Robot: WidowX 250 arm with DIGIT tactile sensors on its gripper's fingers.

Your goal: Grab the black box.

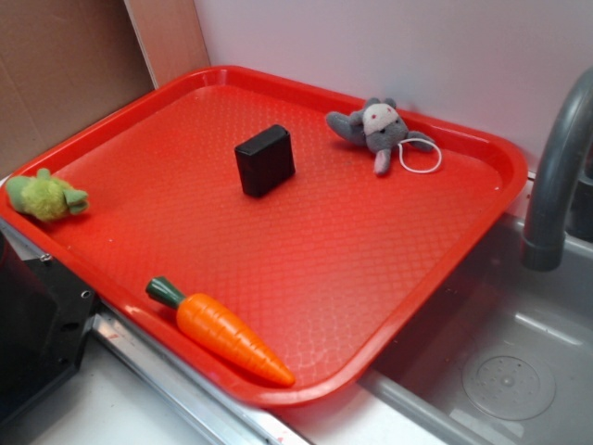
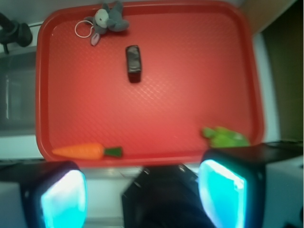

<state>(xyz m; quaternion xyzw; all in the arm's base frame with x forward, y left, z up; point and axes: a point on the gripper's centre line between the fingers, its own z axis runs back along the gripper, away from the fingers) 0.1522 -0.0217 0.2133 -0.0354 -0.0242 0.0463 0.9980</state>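
Observation:
The black box (image 1: pixel 265 159) stands on edge near the middle of the red tray (image 1: pixel 463 236), a little toward the back. In the wrist view the box (image 2: pixel 133 62) appears far up the frame, well away from my gripper (image 2: pixel 142 194). The gripper is open and empty. Its two cyan-lit pads (image 2: pixel 64 199) stand wide apart at the bottom of the frame, off the tray's near edge (image 2: pixel 142 156) and above the robot's black base (image 2: pixel 161 199). The gripper itself does not show in the exterior view.
On the tray lie a grey plush toy (image 1: pixel 380 128) with a white loop at the back, a green plush (image 1: pixel 44 196) at the left rim and a toy carrot (image 1: pixel 227 334) at the front rim. A grey faucet (image 1: pixel 556 167) and sink (image 1: pixel 500 371) are on the right.

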